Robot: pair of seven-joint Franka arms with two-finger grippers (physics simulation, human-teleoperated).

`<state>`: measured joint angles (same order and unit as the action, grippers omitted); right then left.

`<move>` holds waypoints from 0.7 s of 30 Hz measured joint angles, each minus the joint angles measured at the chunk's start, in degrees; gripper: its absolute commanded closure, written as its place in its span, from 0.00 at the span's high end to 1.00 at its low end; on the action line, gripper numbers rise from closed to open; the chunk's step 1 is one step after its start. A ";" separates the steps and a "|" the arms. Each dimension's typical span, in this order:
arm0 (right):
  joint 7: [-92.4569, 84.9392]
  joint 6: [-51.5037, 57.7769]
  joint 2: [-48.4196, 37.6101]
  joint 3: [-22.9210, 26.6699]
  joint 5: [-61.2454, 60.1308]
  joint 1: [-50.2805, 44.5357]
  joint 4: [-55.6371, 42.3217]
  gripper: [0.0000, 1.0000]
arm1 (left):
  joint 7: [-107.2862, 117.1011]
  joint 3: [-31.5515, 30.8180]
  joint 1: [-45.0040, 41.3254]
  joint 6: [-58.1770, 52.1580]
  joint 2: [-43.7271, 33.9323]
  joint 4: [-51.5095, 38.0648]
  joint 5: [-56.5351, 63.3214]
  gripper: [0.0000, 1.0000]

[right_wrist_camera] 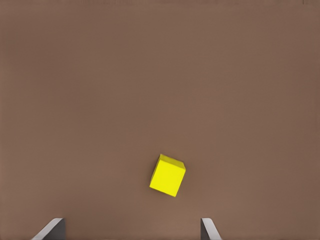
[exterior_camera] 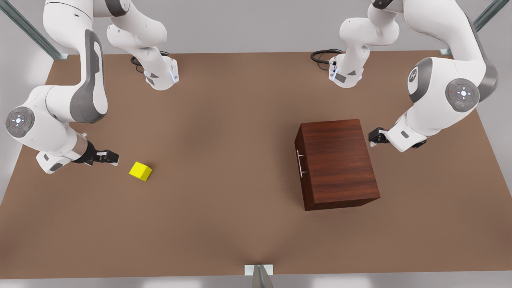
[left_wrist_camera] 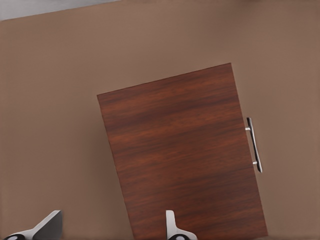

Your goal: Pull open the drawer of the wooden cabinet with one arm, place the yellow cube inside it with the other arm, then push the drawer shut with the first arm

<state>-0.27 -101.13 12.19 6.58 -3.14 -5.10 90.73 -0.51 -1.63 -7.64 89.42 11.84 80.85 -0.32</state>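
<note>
yellow cube [right_wrist_camera: 168, 175]: resting on brown table [right_wrist_camera: 150, 75], turned at an angle | right gripper [right_wrist_camera: 131, 229]: fingertips spread wide, empty | cube apart from both fingertips [right_wrist_camera: 51, 229]

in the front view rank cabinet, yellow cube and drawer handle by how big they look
1. wooden cabinet, by far the largest
2. yellow cube
3. drawer handle: longer than the cube but very thin, so smallest in area
</note>
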 measured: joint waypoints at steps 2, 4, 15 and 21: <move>0.02 -0.02 0.00 0.01 -0.10 0.01 0.06 1.00 | -0.01 -0.16 -0.06 0.11 0.14 -0.31 -0.03 1.00; 0.95 0.12 0.33 0.05 -0.24 0.27 0.29 1.00 | 0.39 -0.51 -2.96 0.20 0.56 -0.22 0.43 1.00; 7.31 -2.36 3.11 0.71 -0.76 4.61 9.36 1.00 | 18.38 -1.35 -27.64 5.21 12.86 -1.99 7.33 1.00; 11.57 -14.20 0.73 0.62 -2.00 4.28 23.29 1.00 | 30.86 -1.18 -29.39 10.20 18.80 -1.75 11.13 1.00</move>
<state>11.30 -115.33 12.92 7.20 -5.14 -0.82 114.02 30.35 -2.81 -37.03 99.62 30.64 79.11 10.81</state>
